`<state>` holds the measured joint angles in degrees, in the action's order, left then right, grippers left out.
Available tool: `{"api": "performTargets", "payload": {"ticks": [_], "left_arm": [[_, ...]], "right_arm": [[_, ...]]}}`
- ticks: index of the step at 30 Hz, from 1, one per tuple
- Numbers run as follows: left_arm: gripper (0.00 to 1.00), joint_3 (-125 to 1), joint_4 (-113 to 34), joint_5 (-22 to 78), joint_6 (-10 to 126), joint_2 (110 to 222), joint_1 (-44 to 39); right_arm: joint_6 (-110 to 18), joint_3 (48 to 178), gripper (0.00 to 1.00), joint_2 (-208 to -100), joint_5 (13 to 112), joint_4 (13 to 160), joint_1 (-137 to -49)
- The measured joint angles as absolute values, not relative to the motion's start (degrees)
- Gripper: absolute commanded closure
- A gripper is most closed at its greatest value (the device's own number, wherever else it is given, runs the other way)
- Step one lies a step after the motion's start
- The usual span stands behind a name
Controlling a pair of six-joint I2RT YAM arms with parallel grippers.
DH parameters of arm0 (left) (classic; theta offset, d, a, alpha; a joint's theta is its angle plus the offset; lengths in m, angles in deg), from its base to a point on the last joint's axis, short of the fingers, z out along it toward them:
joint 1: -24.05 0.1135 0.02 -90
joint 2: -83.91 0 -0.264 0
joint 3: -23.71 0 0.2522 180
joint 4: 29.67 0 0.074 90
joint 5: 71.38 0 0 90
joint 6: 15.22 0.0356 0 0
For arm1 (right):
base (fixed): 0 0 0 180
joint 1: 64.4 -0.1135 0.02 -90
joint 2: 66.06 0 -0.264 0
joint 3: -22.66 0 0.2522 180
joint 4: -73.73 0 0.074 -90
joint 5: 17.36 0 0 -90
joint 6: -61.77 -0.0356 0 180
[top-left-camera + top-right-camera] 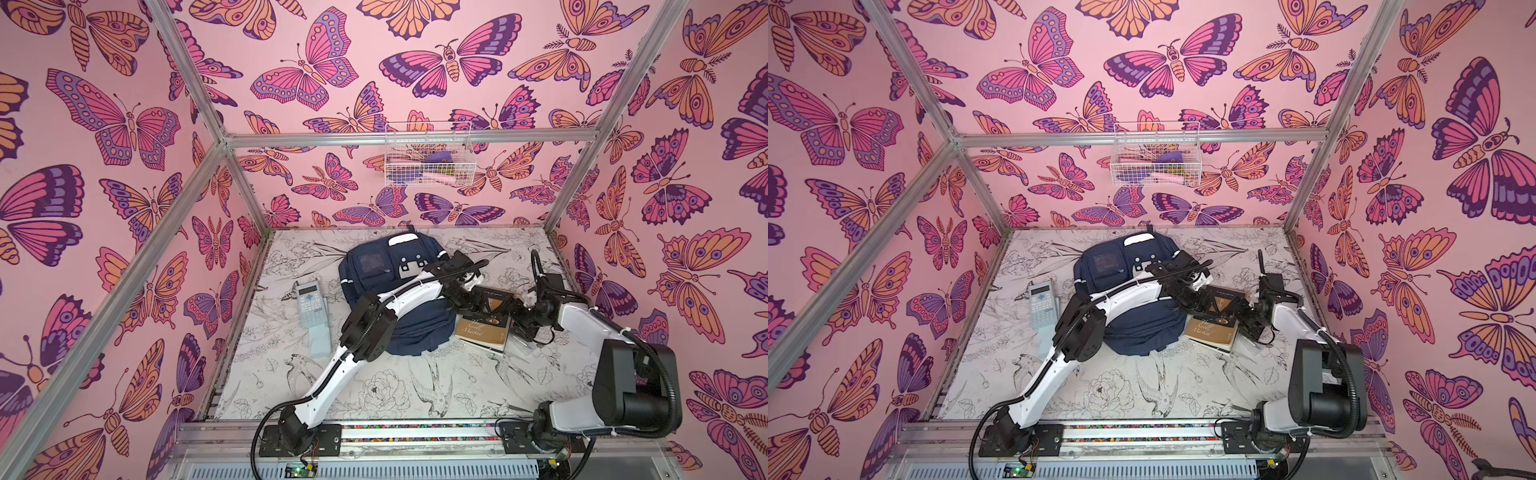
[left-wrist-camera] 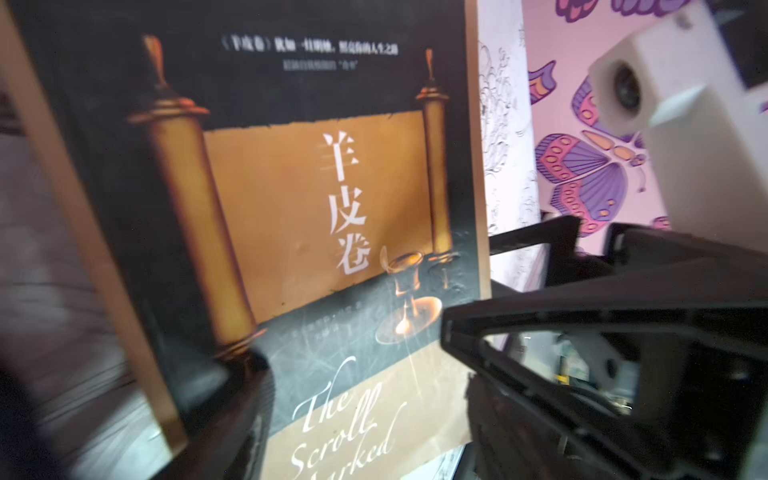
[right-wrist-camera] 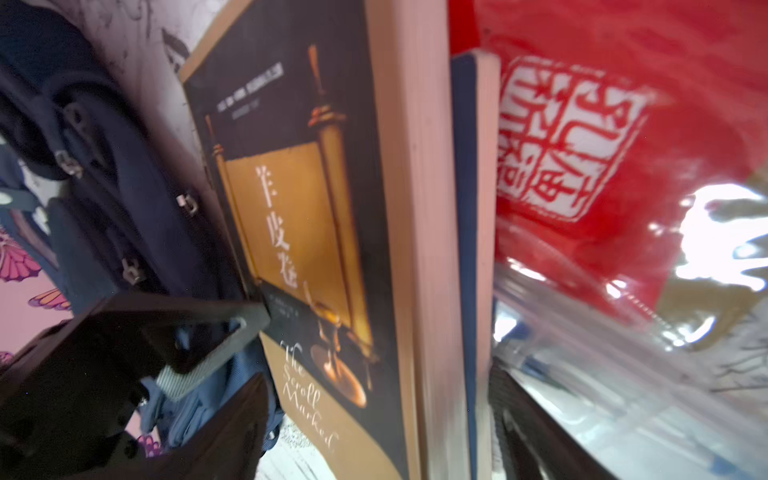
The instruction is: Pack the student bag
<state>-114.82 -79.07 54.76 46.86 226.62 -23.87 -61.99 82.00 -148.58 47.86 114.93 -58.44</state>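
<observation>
The student bag (image 1: 419,328) (image 1: 1142,332), navy blue, lies flat in the middle of the table; its zip pulls show in the right wrist view (image 3: 137,216). Just right of it a black-and-tan book (image 1: 484,326) (image 1: 1210,328) (image 2: 316,208) rests on a thinner blue book (image 3: 465,249). My left gripper (image 1: 478,305) (image 2: 374,415) reaches across the bag and hangs open over the book's cover, one finger (image 3: 232,328) touching its edge. My right gripper (image 1: 521,318) (image 3: 374,424) is open and straddles the side edges of both books.
A grey calculator (image 1: 311,305) with a pale blue sleeve lies left of the bag. A red item in clear plastic (image 3: 582,145) sits by the books near the right wall. A white wire basket (image 1: 428,156) hangs on the back wall.
</observation>
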Motion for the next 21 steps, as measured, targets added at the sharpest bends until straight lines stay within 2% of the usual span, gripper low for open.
{"api": "performTargets", "payload": {"ticks": [6, 10, 21], "left_arm": [[0.1, -113.6, -80.0, 45.9, 51.0, 224.5, -24.0], [0.09, -115.4, -81.4, 44.6, 52.1, 225.8, -24.0], [0.07, -120.5, -85.1, 42.7, 54.9, 229.0, -24.5]], "right_arm": [[-61.1, 82.4, 0.19, -148.1, 47.2, 115.7, -58.4], [-60.7, 82.9, 0.24, -148.4, 46.8, 116.1, -58.4], [-60.6, 83.3, 0.24, -150.1, 46.1, 115.9, -58.4]]}}
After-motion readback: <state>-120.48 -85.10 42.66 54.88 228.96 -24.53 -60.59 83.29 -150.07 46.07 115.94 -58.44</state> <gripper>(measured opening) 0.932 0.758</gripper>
